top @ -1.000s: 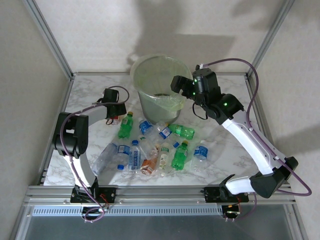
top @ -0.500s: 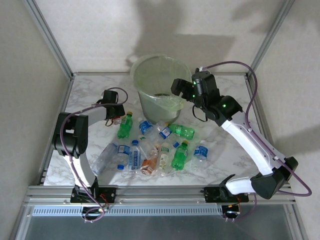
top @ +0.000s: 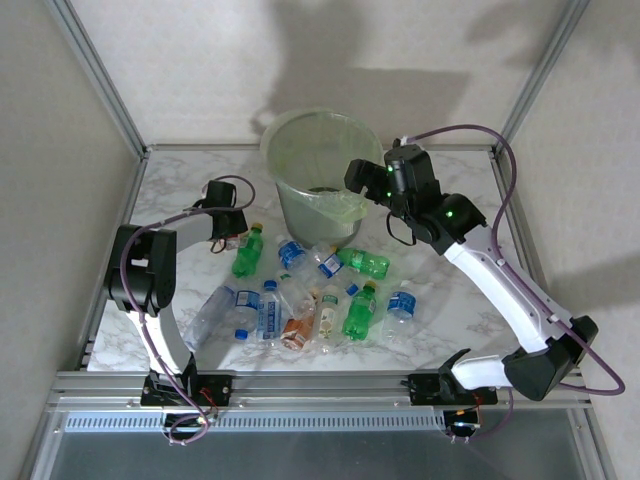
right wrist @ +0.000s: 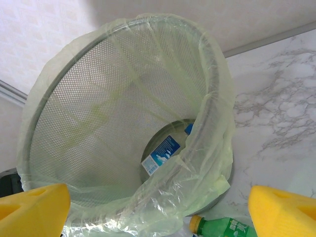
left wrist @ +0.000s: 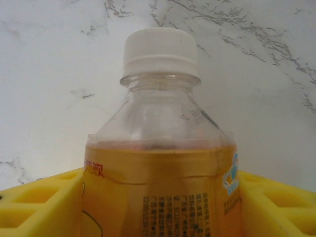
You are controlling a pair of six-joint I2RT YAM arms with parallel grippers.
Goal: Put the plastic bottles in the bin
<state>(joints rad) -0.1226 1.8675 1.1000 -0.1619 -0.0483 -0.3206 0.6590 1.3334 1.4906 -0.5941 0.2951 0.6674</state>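
Left pincer (top: 228,237) clasps a clear, white-capped, yellow-labelled plastic bottle (left wrist: 160,148) for lifting; right pincer (top: 357,178), wide and empty, hangs at the round pale-green bin (right wrist: 217,84).

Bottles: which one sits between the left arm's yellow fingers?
The white-capped bottle with the orange-yellow label. It sits between the left gripper's yellow pads. Most of the other bottles lie loose in a heap in front of the bin.
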